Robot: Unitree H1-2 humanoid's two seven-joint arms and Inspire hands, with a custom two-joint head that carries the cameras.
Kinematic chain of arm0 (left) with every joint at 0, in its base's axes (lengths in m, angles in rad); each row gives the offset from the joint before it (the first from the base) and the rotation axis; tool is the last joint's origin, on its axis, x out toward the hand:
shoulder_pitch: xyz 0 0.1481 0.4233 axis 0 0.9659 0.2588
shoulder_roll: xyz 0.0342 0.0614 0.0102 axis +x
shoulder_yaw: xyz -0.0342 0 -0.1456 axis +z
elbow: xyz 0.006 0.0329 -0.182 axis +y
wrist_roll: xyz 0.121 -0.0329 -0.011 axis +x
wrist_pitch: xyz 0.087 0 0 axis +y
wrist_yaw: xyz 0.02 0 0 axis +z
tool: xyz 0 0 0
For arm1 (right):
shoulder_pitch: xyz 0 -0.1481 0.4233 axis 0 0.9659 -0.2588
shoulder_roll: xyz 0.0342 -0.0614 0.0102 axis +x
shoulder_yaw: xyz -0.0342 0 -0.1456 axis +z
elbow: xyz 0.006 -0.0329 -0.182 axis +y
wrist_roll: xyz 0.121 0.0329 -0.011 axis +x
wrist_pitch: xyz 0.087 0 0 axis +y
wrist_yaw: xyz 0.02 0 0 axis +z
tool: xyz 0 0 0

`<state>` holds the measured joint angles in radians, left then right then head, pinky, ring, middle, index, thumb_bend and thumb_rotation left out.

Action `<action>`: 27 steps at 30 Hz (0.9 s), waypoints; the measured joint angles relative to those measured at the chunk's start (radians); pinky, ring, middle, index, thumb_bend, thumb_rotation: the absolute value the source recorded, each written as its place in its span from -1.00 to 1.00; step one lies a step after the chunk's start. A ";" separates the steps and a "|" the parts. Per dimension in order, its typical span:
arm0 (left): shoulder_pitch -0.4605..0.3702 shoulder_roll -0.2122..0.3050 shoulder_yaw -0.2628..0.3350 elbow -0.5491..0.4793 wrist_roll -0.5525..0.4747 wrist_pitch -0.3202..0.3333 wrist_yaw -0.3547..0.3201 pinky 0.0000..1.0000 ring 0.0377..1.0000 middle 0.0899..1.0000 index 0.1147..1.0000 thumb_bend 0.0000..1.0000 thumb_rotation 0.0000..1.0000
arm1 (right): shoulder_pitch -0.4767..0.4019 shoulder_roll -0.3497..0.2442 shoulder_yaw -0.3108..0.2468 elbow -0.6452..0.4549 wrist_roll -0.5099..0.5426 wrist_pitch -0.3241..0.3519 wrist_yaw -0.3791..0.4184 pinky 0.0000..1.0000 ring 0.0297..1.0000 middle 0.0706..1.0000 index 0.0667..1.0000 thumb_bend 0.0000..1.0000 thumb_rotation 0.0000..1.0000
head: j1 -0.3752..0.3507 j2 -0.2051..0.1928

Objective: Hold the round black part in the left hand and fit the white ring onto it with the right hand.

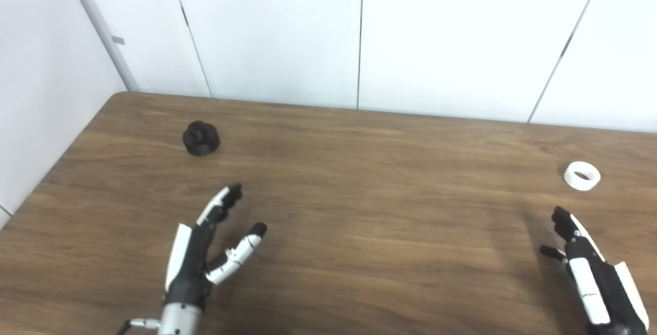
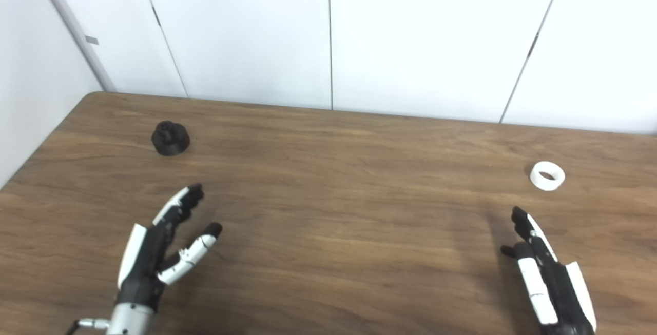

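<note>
The round black plastic part point(image 1: 201, 138), with a small knob on top, is seen standing on the brown wooden bench point(image 1: 359, 212), far back on the left side. Nothing is touching it. The small white plastic ring point(image 1: 582, 175) is seen lying flat on the bench far over on the right, well apart from the black part.

The left robot hand point(image 1: 208, 253), black and white, is held just over the bench near the front edge. Its fingers are stretched out and its thumb is spread to the side, so it is open and nothing is held in it. It is pointed toward the black part, but a clear gap of bare wood is seen between them.

The right robot hand point(image 1: 590, 268) is seen at the front right. Its fingers are stretched out too, and nothing is held in it. The white ring lies near it, just past its fingertips, not touched.

A plain white panelled wall point(image 1: 359, 32) is seen behind the bench.
</note>
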<state>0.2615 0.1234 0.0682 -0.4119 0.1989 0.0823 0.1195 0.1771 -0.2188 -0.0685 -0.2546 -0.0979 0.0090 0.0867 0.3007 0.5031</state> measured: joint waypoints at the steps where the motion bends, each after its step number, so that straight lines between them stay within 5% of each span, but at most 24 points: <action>1: -0.011 0.000 0.009 -0.018 -0.002 0.019 -0.001 0.86 0.82 0.74 0.77 0.57 -0.28 | 0.000 -0.001 0.001 0.000 0.000 -0.001 0.000 0.86 0.90 0.89 0.88 -0.18 1.00 | 0.000 0.000; 9: -0.106 0.006 0.077 -0.048 0.027 0.111 -0.006 0.92 0.84 0.73 0.74 0.72 -0.29 | 0.000 -0.001 0.005 0.000 0.005 -0.004 0.000 0.82 0.87 0.88 0.86 -0.16 1.00 | -0.002 0.006; 27: -0.251 0.157 0.158 0.045 0.191 0.290 -0.019 0.79 0.79 0.73 0.69 0.78 -0.17 | 0.000 -0.002 0.005 -0.001 0.007 -0.003 0.000 0.79 0.86 0.88 0.87 -0.19 1.00 | 0.000 0.009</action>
<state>0.0109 0.2806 0.2259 -0.3669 0.3896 0.3721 0.1009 0.1768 -0.2205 -0.0633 -0.2556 -0.0907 0.0063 0.0869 0.3007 0.5123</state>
